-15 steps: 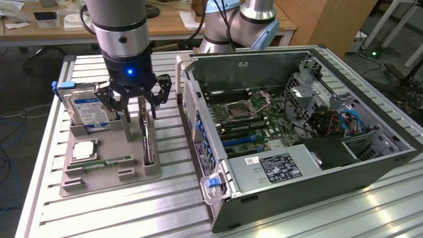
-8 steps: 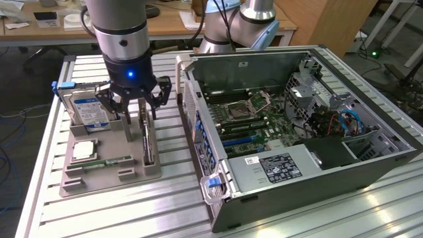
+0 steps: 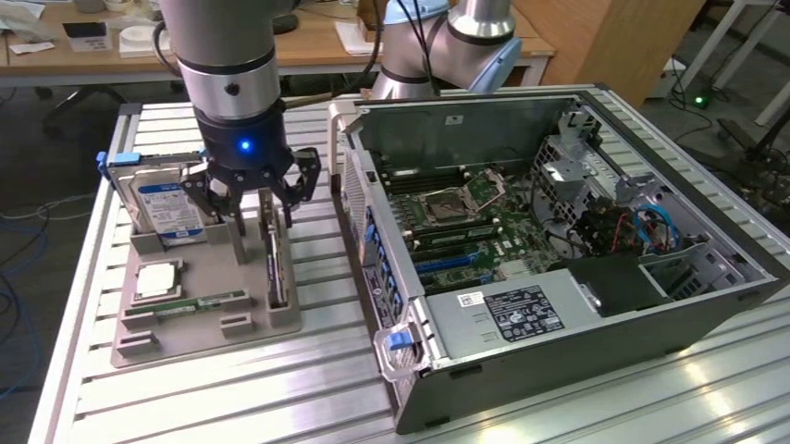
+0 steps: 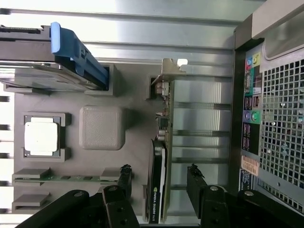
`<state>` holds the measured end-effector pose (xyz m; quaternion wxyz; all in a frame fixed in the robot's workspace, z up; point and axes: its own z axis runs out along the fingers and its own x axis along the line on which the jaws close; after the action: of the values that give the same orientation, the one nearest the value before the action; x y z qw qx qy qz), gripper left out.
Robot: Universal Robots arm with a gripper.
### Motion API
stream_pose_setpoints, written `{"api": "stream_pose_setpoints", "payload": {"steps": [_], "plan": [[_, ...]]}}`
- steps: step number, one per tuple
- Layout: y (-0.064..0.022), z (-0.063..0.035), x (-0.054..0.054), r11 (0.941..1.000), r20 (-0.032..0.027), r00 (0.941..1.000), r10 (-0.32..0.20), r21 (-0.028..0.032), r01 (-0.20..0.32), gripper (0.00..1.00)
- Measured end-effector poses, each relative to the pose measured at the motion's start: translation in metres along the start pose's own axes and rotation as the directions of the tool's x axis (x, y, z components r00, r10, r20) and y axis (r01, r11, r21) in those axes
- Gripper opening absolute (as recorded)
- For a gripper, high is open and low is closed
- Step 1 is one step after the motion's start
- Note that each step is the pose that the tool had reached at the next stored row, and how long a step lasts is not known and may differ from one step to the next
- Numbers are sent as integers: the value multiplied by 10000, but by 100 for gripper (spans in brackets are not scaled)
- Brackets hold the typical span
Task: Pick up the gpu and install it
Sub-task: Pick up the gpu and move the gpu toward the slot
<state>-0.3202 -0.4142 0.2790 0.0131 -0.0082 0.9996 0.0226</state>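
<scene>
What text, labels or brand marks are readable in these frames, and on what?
"NVIDIA QUADRO": on the edge of the thin black gpu card, in the wrist view.
Blue-white label on the silver hard drive: too small to read.
Black label on the grey power supply box: too small to read.

On the slotted aluminium bench (image 3: 247, 398) a grey holder tray (image 3: 185, 335) carries a silver hard drive (image 3: 166, 208) with a blue-white label standing on edge, a square processor chip (image 3: 158, 279) lying flat in its pocket, and a narrow green memory stick (image 3: 198, 303) in the slot just beside it. At the exterior view's right of the tray an open computer case (image 3: 691, 305) lies on its side, showing its motherboard (image 3: 475, 227), a black-labelled power supply (image 3: 519, 314) and blue cables (image 3: 648, 227).
</scene>
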Motion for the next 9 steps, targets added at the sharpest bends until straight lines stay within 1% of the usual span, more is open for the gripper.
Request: {"api": "stream_pose_setpoints", "payload": {"steps": [5,9], "plan": [[-5,48,1,10000,2,10000,-1,0,1,59],[-32,78,2,10000,3,10000,0,-1,0,59]]}}
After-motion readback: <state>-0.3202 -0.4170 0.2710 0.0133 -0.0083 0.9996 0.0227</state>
